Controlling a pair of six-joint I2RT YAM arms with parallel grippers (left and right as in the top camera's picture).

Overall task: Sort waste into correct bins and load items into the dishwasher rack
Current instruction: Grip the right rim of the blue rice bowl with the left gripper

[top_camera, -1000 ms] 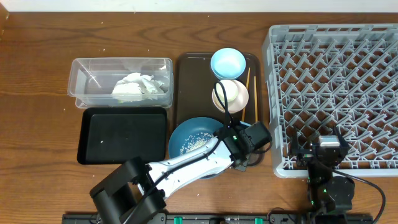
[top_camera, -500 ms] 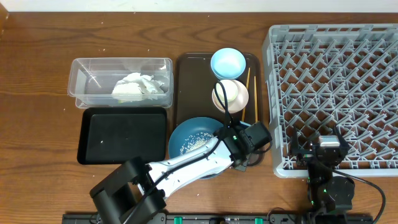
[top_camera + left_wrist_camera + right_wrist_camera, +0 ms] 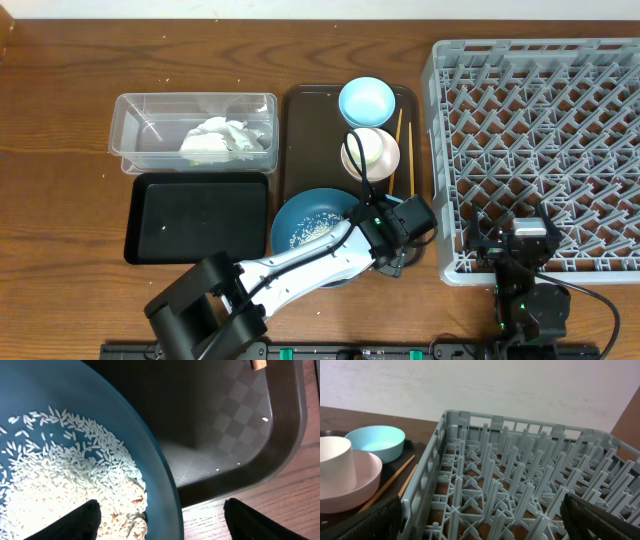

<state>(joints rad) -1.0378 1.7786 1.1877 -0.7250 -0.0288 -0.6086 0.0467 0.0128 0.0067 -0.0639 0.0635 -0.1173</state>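
Rice (image 3: 65,472) partly behind left claw (image 3: 161,512)

The large deep-blue bowl (image 3: 298,212) sits upright at the near end of the brown serving tray (image 3: 315,140), with loose white rice (image 3: 312,230) scattered across its bottom; farther back on that tray the small white cup (image 3: 372,150) stands inside the pink-rimmed bowl (image 3: 390,163); the small light-blue bowl (image 3: 366,100) sits upright just beyond them; to the left, the clear tub (image 3: 135,135) holds crumpled white tissue (image 3: 215,140); the black tray (image 3: 195,215) lies just in front of it; the grey pegged rack (image 3: 540,120) stands at the right.
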